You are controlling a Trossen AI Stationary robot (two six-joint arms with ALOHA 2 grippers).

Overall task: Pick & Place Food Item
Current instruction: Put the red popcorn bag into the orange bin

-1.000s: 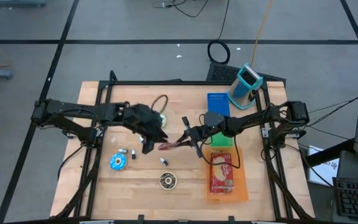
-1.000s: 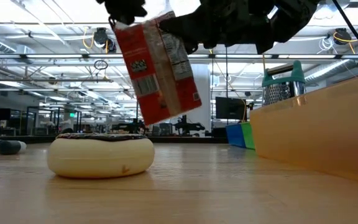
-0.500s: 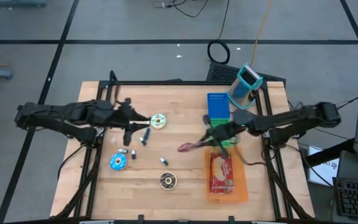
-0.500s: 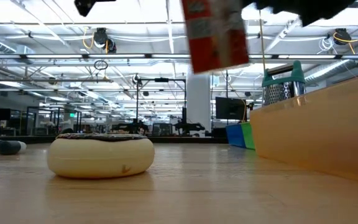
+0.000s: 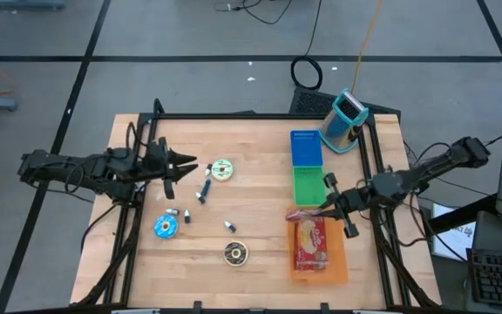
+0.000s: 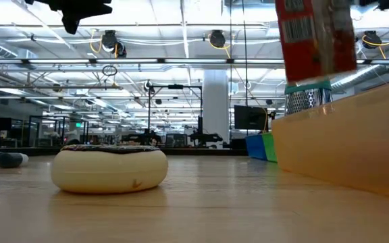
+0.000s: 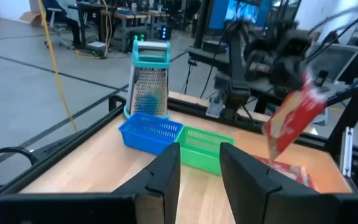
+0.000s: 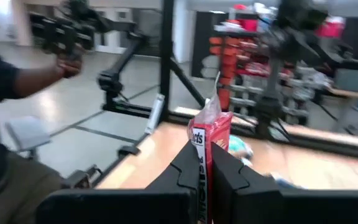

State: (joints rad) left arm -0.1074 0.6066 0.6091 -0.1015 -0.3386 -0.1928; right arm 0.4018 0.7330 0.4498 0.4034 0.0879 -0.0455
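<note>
Red food packet (image 5: pixel 308 215) hangs from the right gripper (image 5: pixel 324 208), pinched at its top edge, directly above the orange tray (image 5: pixel 338 266); left gripper (image 5: pixel 192 167), part-spread, waits far off

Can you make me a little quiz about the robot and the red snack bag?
1. True or false: the right pincer is shut on the red snack bag.
2. What is under the bag? A) orange tray B) blue basket C) grater
3. Fill in: the left pincer holds ____.

Key: 1 true. 2 A. 3 nothing.
</note>
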